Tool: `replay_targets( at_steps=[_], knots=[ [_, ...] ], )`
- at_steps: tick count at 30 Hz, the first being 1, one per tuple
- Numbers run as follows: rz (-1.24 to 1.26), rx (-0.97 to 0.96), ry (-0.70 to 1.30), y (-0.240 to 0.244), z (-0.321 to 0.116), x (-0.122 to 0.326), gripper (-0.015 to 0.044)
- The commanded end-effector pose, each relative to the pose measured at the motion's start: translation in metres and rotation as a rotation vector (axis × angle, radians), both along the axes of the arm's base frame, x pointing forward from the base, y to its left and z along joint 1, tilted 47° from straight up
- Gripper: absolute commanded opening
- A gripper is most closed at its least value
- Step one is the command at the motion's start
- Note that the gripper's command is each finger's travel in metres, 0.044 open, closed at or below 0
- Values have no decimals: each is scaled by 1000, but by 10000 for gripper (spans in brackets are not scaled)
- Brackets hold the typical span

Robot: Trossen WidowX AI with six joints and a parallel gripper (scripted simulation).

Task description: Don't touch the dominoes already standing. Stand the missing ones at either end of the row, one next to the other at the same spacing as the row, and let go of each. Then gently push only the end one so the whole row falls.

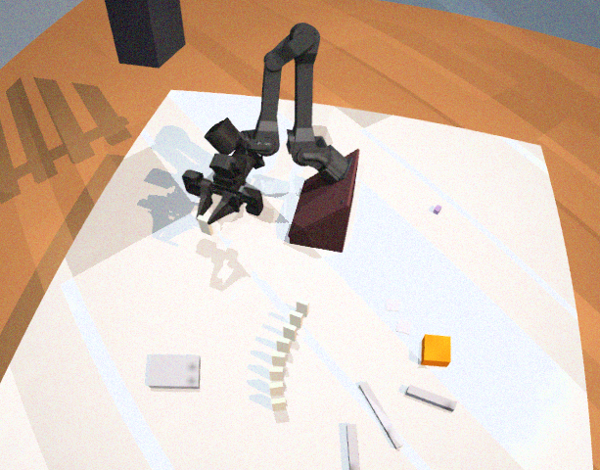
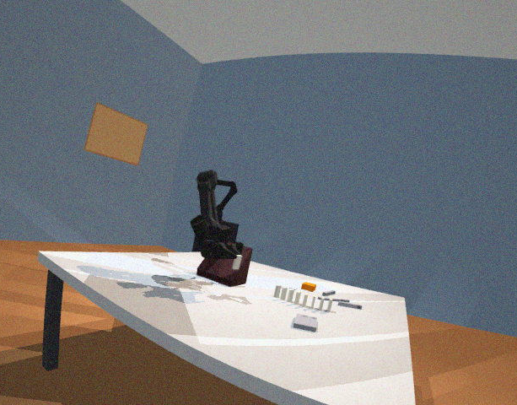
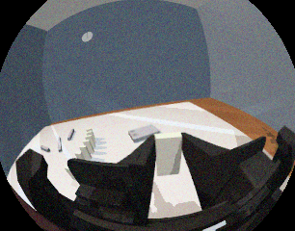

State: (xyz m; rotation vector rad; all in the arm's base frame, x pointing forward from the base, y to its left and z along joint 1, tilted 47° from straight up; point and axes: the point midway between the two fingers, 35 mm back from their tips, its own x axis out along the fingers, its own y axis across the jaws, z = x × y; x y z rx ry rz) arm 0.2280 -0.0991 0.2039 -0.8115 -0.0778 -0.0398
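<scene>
My gripper is shut on a cream domino. It holds the domino above the table, left of the maroon base in the top view and away from the row. In the wrist view the domino shows between the two black fingertips. A slightly curved row of several cream dominoes stands upright on the table. No other loose domino can be made out.
A maroon wedge carries the arm. A pale grey box lies left of the row in the top view. An orange block, grey bars and a tiny purple cube are to its right.
</scene>
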Motion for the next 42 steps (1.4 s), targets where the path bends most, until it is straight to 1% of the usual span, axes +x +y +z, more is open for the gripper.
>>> replay_targets(
  at_steps=[1, 13, 42],
  knots=[
    [5, -9, -1, 1, 0, -1, 107],
    [5, -9, -1, 0, 0, 0, 107],
    [-4, -10, 26, -37, -22, 15, 107]
  ],
)
